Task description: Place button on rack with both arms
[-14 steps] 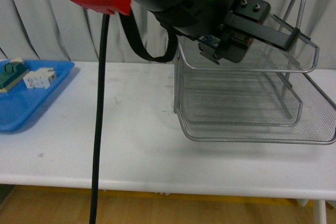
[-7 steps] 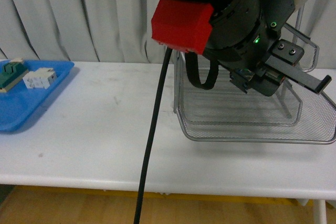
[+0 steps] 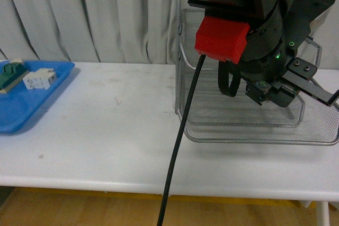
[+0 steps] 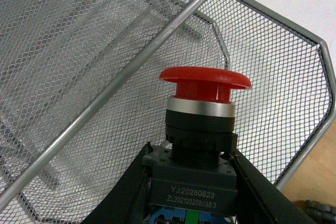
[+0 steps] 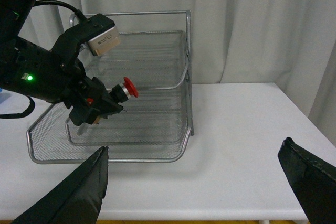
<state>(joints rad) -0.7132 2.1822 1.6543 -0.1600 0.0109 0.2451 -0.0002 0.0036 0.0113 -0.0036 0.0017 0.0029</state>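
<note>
Left tool (image 5: 107, 102), clenched on the body of the button (image 4: 203, 124), has swung rightward and down from the top tier of the rack (image 3: 249, 140) to above its bottom tier, so release there appears near; right tool (image 5: 194, 148) stands released, well clear.

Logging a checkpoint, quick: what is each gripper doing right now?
Left gripper: closed on the button.
Right gripper: open, holding nothing.

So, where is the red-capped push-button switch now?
Right wrist view: the button is clamped in the left gripper, over the lower trays of the silver wire-mesh rack.
</note>
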